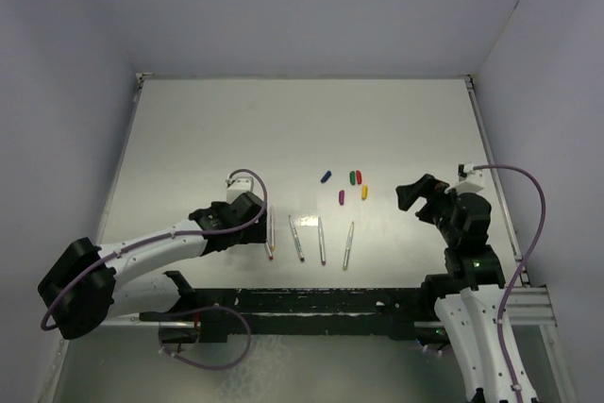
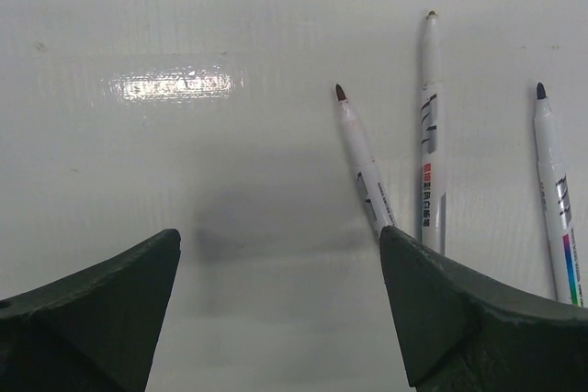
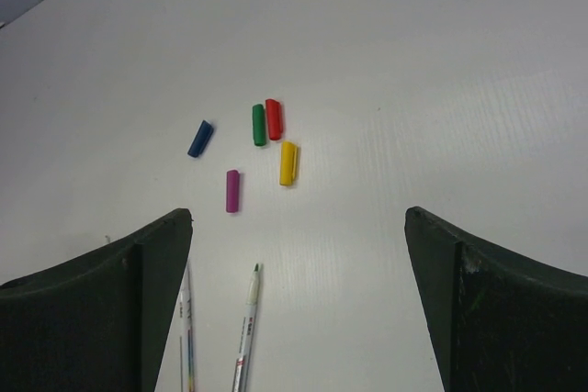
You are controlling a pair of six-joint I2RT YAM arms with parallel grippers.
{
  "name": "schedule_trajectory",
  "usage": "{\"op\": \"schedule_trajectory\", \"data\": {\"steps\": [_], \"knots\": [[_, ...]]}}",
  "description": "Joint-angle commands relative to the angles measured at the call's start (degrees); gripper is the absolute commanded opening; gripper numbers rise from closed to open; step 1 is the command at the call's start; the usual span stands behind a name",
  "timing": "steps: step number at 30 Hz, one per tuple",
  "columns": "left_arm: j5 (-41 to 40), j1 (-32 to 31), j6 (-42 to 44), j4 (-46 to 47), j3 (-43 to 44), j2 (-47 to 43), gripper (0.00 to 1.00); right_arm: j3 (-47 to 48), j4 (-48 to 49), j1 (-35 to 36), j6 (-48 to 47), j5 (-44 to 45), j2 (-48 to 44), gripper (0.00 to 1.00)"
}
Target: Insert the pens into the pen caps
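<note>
Pens (image 1: 321, 240): five counted in the overhead view.
Pen caps (image 3: 232, 190): five counted, one each blue, green, red, yellow, purple.
Robot arms (image 1: 160, 247): two.

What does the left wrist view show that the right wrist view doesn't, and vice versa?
Only left wrist: three uncapped pens side by side, a brown-tipped pen, a middle pen and a dark-tipped pen, ahead of the open left gripper. Only right wrist: the blue cap, green cap, red cap, yellow cap and purple cap, beyond the open right gripper. Both: the white table and uncapped pens lying flat; the right wrist catches a green-tipped pen.
</note>
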Motion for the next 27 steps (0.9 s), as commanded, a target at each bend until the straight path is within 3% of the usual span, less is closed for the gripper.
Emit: {"op": "schedule_trajectory", "data": {"steps": [1,7,12,21,25,27], "knots": [[-1.52,-0.85,-1.58,3.53,2.4,0.6,0.92,2.3,1.06,-0.21,-1.66,1.88,-0.79,1.0],[-1.84,-1.31,-0.92,5.72,2.91,4.12,0.96,2.15,2.08,-0.21,-1.45,1.76,-0.68,1.0],[-3.44,-1.56,-0.33,5.9,4.17,8.57,0.91,2.21,2.01,-0.21,-1.16,1.12,-1.03,1.0],[-1.71,-3.08,-1.66,1.48,4.35,10.59,0.6,3.32,0.82,-0.21,-0.6,1.09,-1.47,1.0],[0.06,-3.76,-2.19,-1.52,3.33,8.92,0.54,3.4,0.52,-0.21,-0.25,1.24,-1.91,1.0],[1.61,-3.84,-2.52,-2.14,2.71,7.5,0.47,3.59,0.4,-0.21,-0.23,1.4,-1.93,1.0]]}}
